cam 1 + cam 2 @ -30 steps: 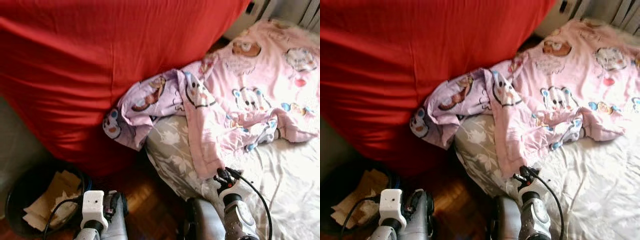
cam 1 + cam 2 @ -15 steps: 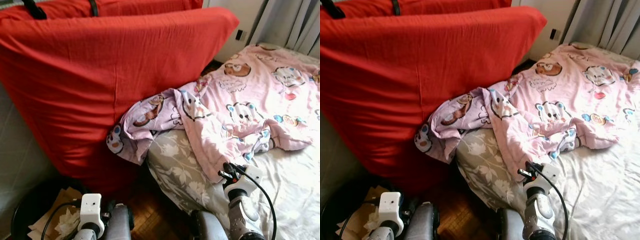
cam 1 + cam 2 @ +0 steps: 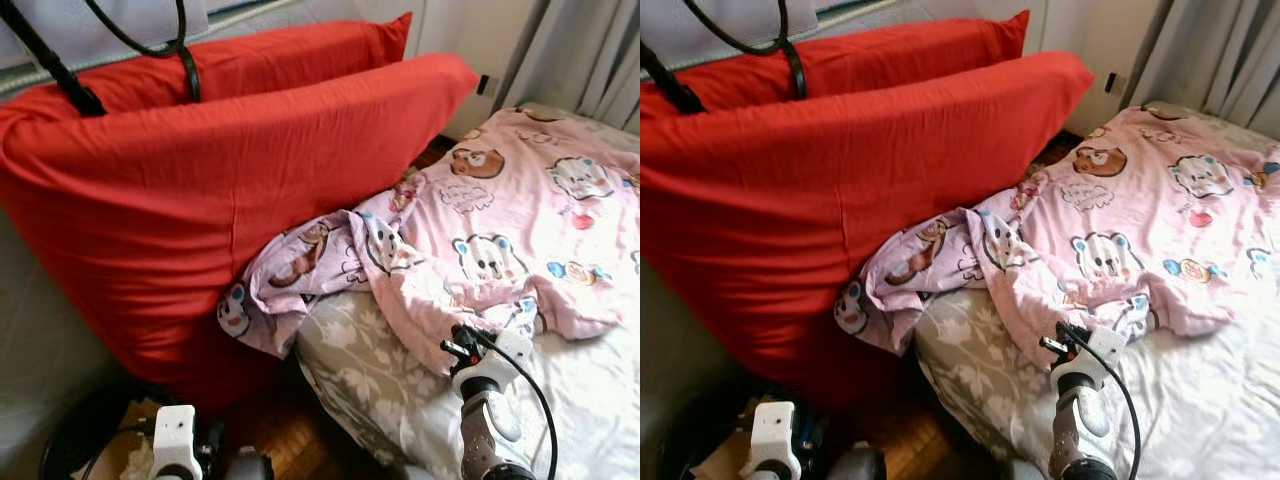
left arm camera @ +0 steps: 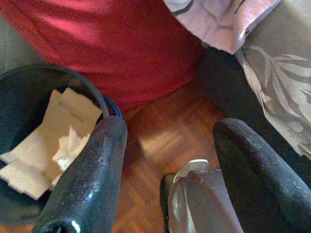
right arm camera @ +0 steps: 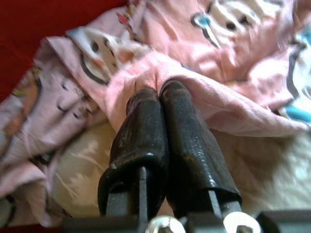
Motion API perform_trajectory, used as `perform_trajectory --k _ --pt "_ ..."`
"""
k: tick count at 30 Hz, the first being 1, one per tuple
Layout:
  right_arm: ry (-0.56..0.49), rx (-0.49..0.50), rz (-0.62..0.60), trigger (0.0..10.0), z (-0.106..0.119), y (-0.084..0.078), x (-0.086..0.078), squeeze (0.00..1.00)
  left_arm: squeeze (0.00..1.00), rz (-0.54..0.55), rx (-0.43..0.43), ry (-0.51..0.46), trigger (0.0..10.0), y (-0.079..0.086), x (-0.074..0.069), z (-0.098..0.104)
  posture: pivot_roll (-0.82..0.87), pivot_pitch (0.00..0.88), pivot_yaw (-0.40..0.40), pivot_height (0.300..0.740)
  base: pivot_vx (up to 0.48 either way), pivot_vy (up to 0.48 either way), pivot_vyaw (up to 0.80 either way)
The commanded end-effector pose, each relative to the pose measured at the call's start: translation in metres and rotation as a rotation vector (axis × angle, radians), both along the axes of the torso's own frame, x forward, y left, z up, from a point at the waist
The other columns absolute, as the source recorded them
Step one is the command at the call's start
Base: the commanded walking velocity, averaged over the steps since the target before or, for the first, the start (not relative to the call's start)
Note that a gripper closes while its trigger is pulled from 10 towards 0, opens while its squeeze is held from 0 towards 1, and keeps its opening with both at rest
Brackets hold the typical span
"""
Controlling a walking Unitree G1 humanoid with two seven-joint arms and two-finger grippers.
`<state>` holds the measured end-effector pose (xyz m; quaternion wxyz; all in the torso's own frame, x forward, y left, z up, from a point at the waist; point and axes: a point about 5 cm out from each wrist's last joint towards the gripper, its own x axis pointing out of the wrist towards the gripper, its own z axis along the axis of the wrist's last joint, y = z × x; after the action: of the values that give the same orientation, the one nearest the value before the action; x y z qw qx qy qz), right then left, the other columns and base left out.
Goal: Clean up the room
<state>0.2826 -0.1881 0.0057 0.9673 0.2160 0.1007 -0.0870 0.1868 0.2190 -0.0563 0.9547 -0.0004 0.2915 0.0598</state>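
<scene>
Reaching over the bed (image 3: 560,400), right end effector (image 5: 163,94) pinches pink blanket (image 3: 500,230) edge, fingers closed | left end effector (image 4: 170,145) spread above floor, near bin (image 4: 19,97) | red pillows (image 3: 230,180) alongside

Bright daylight, soft wrist-view blur

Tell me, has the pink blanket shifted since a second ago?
Yes. The pink blanket still touches the red cushion and overlies the grey leafy sheet as before, but its gripped edge has been lifted.
</scene>
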Motion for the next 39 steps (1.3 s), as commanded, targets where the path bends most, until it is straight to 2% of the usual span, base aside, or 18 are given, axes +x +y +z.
perform_trajectory --k 1,11,18,24,32,39 --pt "-0.019 -0.021 -0.002 10.0 0.003 -0.001 0.001 0.0 0.0 0.025 0.005 0.029 10.0 0.005 -0.009 -0.005 0.08 0.057 -0.021 0.74 0.0 0.0 0.0" --pt "-0.038 -0.116 0.051 10.0 0.006 -0.005 0.0 0.0 0.0 0.071 -0.014 0.074 10.0 0.006 -0.018 -0.013 0.08 0.051 -0.027 0.74 0.0 0.0 0.0" --pt "-0.045 -0.253 0.105 10.0 0.009 -0.018 -0.003 0.0 0.0 0.077 -0.021 0.11 10.0 0.004 -0.027 -0.019 0.08 0.054 -0.029 0.74 0.0 0.0 0.0" --pt "-0.046 -0.241 0.063 10.0 0.011 -0.027 -0.004 0.0 0.0 0.089 -0.032 0.124 10.0 0.004 -0.031 -0.021 0.07 0.046 -0.026 0.74 0.0 0.0 0.0" --pt "-0.045 -0.231 0.068 10.0 0.008 -0.018 -0.005 0.0 0.0 0.082 -0.038 0.14 10.0 0.005 -0.033 -0.023 0.08 0.035 -0.018 0.74 0.0 0.0 0.0" --pt "-0.046 -0.232 0.056 10.0 0.008 -0.019 -0.006 0.0 0.0 0.085 -0.035 0.148 10.0 0.008 -0.036 -0.024 0.08 0.053 -0.014 0.74 0.0 0.0 0.0"
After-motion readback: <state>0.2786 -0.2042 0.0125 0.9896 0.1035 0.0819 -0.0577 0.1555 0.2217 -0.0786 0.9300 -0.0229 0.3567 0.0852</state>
